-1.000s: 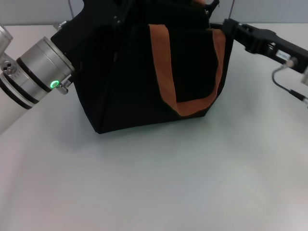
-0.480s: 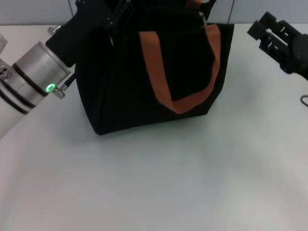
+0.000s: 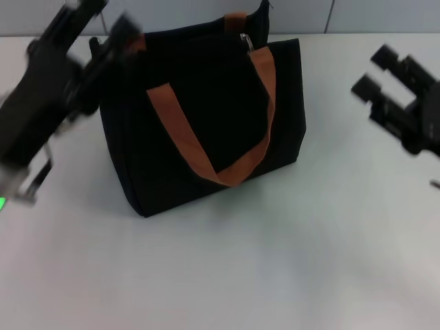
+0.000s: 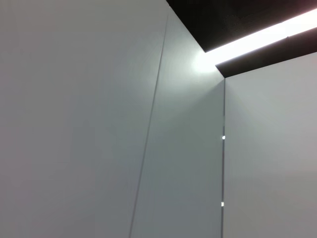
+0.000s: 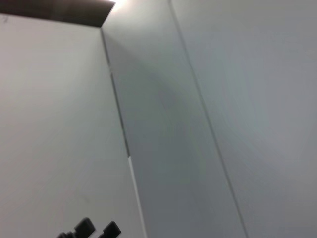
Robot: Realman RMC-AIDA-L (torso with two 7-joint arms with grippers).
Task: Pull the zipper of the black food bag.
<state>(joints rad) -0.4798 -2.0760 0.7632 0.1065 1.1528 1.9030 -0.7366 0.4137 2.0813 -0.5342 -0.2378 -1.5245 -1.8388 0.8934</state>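
Note:
The black food bag stands on the white table in the head view, with a rust-orange strap handle hanging down its front. The small silver zipper pull shows at the bag's top edge, near the far right corner. My left gripper is blurred at the upper left, just off the bag's left top corner, with its fingers spread and holding nothing. My right gripper is open and empty, well to the right of the bag. Both wrist views show mostly walls and ceiling.
The white table stretches in front of and to the right of the bag. A grey wall runs along the table's back edge. Two small dark tips show at the edge of the right wrist view.
Both grippers have drawn away from the bag's top, the left one up and to the left, the right one out to the right. The bag has settled and turned a little.

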